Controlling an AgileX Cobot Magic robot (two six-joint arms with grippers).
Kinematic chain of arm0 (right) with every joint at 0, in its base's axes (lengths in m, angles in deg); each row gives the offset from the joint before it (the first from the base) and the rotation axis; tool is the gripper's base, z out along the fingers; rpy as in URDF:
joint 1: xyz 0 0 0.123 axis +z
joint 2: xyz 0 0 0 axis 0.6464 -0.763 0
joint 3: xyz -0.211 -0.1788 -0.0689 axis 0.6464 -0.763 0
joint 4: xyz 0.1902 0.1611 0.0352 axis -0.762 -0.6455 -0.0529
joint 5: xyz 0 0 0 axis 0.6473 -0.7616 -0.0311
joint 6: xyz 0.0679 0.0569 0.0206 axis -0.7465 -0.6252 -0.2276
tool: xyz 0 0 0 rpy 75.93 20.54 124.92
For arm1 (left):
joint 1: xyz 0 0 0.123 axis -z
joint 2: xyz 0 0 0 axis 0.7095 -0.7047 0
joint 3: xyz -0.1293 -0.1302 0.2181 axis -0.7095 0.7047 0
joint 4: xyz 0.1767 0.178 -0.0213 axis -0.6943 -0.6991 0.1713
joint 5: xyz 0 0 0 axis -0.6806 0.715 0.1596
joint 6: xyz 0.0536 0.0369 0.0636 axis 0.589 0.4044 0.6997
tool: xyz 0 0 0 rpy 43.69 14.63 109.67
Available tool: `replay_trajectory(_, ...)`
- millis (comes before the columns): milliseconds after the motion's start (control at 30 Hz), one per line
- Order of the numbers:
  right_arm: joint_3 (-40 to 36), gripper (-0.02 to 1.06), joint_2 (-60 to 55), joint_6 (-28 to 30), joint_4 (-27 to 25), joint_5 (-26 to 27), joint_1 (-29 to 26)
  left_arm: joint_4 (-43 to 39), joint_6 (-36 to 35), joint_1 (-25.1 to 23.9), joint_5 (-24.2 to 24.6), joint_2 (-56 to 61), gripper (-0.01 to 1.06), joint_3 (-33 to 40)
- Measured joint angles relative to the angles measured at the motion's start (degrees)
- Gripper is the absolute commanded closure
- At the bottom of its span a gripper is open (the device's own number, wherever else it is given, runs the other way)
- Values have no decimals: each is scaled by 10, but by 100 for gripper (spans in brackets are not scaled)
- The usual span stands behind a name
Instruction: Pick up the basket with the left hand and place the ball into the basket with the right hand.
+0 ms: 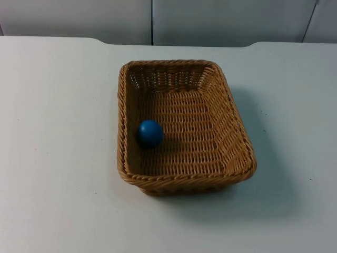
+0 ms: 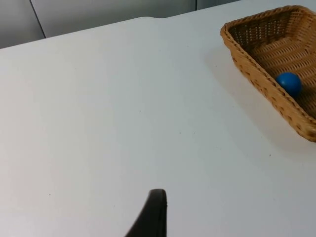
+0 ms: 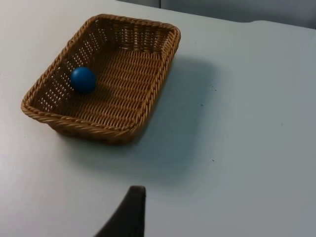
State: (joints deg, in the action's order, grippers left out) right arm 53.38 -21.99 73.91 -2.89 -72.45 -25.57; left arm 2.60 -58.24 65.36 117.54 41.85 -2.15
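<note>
A brown wicker basket (image 1: 179,181) stands on the white table, near its middle. A blue ball (image 1: 150,133) lies inside it on the woven floor, close to the left wall. The left wrist view looks across bare table to the basket (image 2: 256,71) and the ball (image 2: 289,83); my left gripper (image 2: 153,217) hangs well apart from them. The right wrist view has the basket (image 3: 79,123) with the ball (image 3: 83,79) in it, and my right gripper (image 3: 129,215) is off the basket over the table, holding nothing that I can see.
The white table (image 1: 52,158) stretches wide on both sides of the basket. A grey partition wall (image 1: 210,21) closes off the far edge.
</note>
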Motion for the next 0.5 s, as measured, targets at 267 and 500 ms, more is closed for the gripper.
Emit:
replay_trajectory(267,0,0,0,1,0,0,0,1,0,0,0,0,21,0)
replay_trajectory(500,0,0,0,2,0,0,0,1,0,0,0,0,21,0)
